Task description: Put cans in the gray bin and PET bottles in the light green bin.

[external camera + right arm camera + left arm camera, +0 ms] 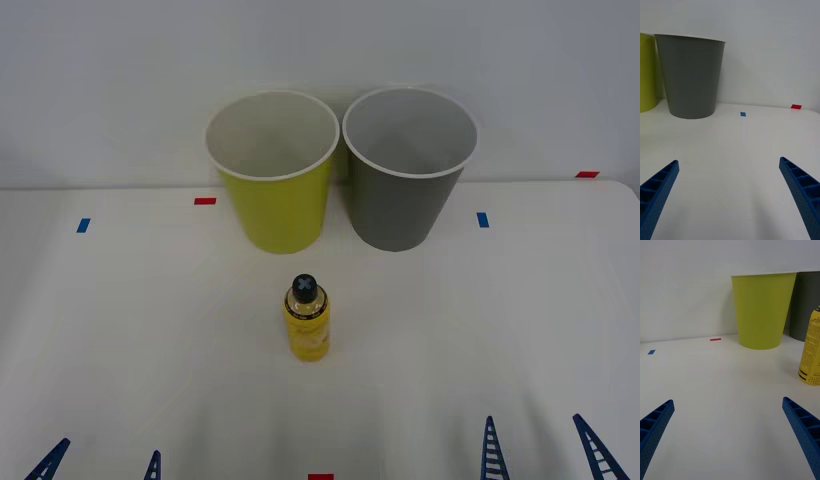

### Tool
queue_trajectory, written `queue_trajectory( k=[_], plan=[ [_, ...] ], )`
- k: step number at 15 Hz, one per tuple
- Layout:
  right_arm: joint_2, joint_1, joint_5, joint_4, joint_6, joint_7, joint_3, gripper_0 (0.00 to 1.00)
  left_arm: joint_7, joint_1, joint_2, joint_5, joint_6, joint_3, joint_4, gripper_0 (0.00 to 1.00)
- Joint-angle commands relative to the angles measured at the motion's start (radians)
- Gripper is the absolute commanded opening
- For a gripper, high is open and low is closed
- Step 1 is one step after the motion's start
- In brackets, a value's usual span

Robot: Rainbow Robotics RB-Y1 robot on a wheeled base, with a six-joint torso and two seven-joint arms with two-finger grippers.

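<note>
Bottle (307, 322) upright before light green bin (273, 172) and gray bin (408, 168); left claw (100, 463) and right claw (545, 446) spread, empty.

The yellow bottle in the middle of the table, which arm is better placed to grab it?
Probably the left. The bottle stands upright just left of centre, nearer the open left gripper than the open right gripper, and the light green bin is also on the left.

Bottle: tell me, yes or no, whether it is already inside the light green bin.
No: the bottle stands upright on the table in front of the light green bin, untouched.
</note>
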Motion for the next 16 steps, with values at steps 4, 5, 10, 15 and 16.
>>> queue_trajectory(
  k=[4, 5, 10, 15, 16],
  plan=[
    [0.000, 0.000, 0.000, 0.000, 0.000, 0.000, 0.000, 0.93, 0.000, 0.000, 0.000, 0.000, 0.000, 0.000, 0.000, 1.00],
    [0.000, 0.000, 0.000, 0.000, 0.000, 0.000, 0.000, 0.93, 0.000, 0.000, 0.000, 0.000, 0.000, 0.000, 0.000, 1.00],
    [0.000, 0.000, 0.000, 0.000, 0.000, 0.000, 0.000, 0.93, 0.000, 0.000, 0.000, 0.000, 0.000, 0.000, 0.000, 1.00],
    [0.000, 0.000, 0.000, 0.000, 0.000, 0.000, 0.000, 0.93, 0.000, 0.000, 0.000, 0.000, 0.000, 0.000, 0.000, 1.00],
    [0.000, 0.000, 0.000, 0.000, 0.000, 0.000, 0.000, 0.93, 0.000, 0.000, 0.000, 0.000, 0.000, 0.000, 0.000, 1.00]
  ],
)
